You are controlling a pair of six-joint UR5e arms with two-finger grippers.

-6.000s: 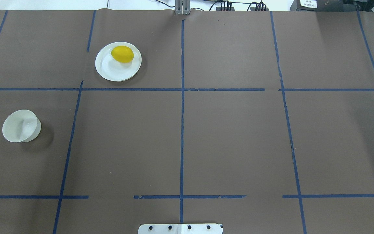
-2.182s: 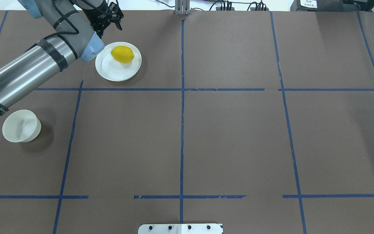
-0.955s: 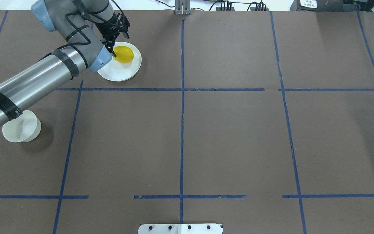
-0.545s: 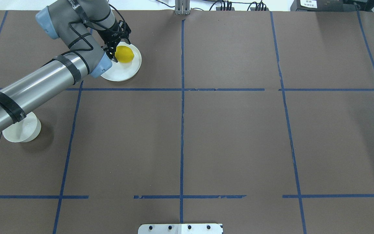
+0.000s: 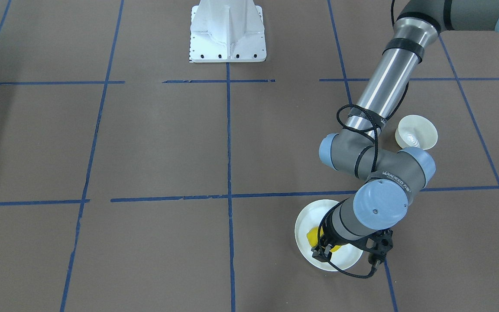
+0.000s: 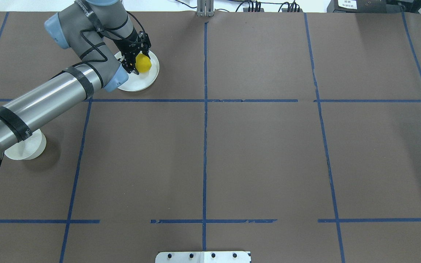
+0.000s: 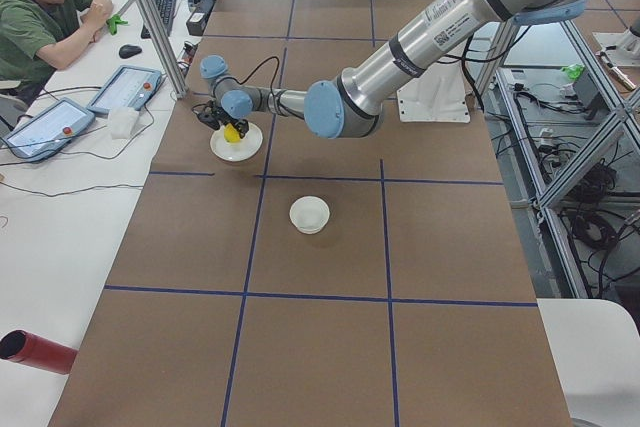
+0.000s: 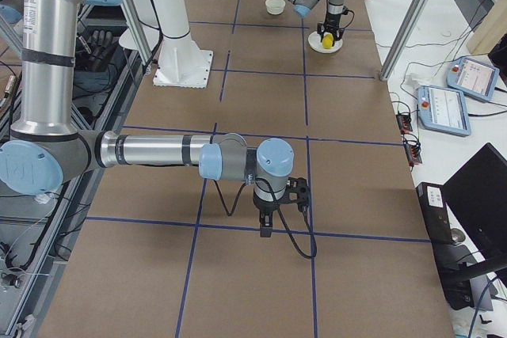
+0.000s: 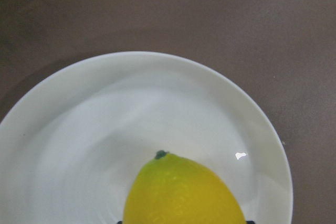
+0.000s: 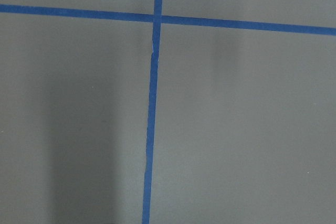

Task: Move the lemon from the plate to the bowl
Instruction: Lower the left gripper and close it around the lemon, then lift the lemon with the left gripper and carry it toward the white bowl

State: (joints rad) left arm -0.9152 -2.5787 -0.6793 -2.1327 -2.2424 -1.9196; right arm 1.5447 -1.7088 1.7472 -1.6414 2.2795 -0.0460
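Note:
The yellow lemon [image 6: 144, 64] lies on the far part of the flat white plate [image 6: 141, 81] at the table's far left. My left gripper [image 6: 134, 63] is down over the lemon's left half, closed on the lemon, with a finger on each side of it. The left wrist view shows the lemon [image 9: 184, 192] close below the camera on the plate [image 9: 79, 129]. The small deep white bowl [image 6: 27, 149] stands at the near left, partly under my left forearm, and it holds nothing [image 5: 416, 132]. My right gripper [image 8: 267, 231] hangs over bare table; it is open.
Blue tape lines divide the brown table cover. The robot's white base mount [image 5: 228, 32] stands at the table's near middle edge. An operator [image 7: 40, 7] sits beyond the far edge with tablets. A red cylinder [image 7: 35, 350] lies off the table's left end.
My left arm came in from the left and swung over the plate. The gripper has moved right and down, and now covers the lemon's left half. Lemon, plate and bowl have not moved.

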